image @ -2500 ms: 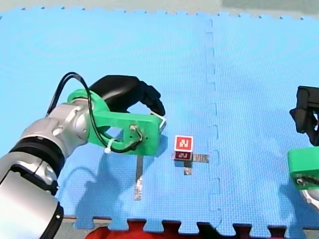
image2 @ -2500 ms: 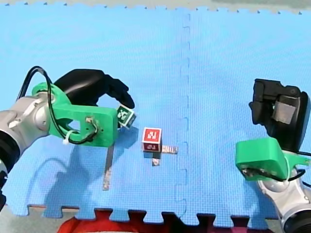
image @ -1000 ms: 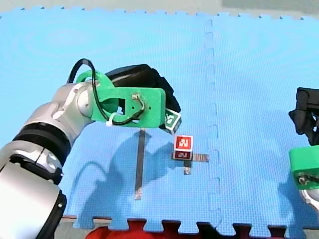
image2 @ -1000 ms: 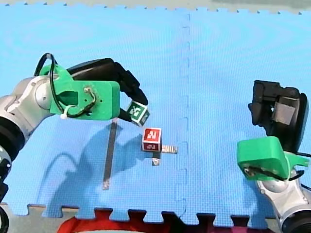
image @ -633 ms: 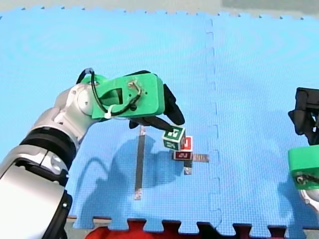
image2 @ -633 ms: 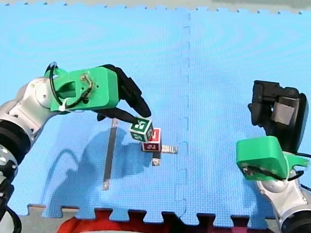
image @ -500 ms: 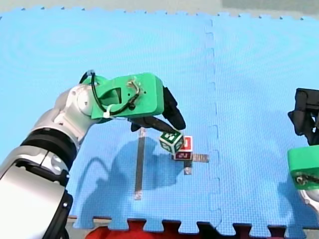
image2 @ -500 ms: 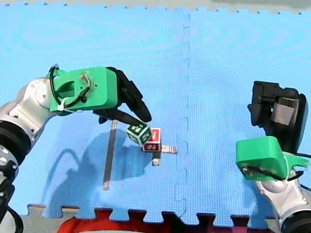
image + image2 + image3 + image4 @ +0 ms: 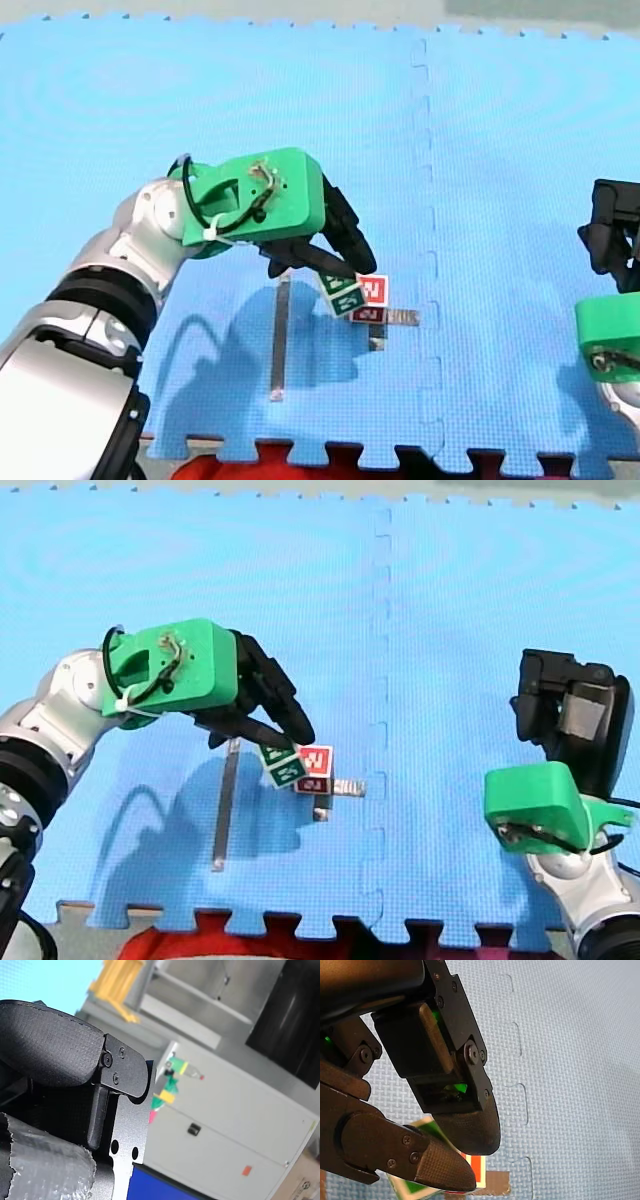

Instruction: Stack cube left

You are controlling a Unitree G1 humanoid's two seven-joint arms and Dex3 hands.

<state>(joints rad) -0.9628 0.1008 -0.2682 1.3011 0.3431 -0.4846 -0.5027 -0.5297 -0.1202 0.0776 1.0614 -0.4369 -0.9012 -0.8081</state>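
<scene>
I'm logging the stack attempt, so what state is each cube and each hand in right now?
green cube, gripped by the left hand, tilted, beside the red cube, not on top
red cube, upright on the tape cross, nothing on it
left hand, shut on green cube
right hand, open, at the mat's right edge

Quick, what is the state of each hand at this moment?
Left hand: shut on the green cube, right beside the red cube.
Right hand: open, holding nothing, near the right edge of the mat.
</scene>
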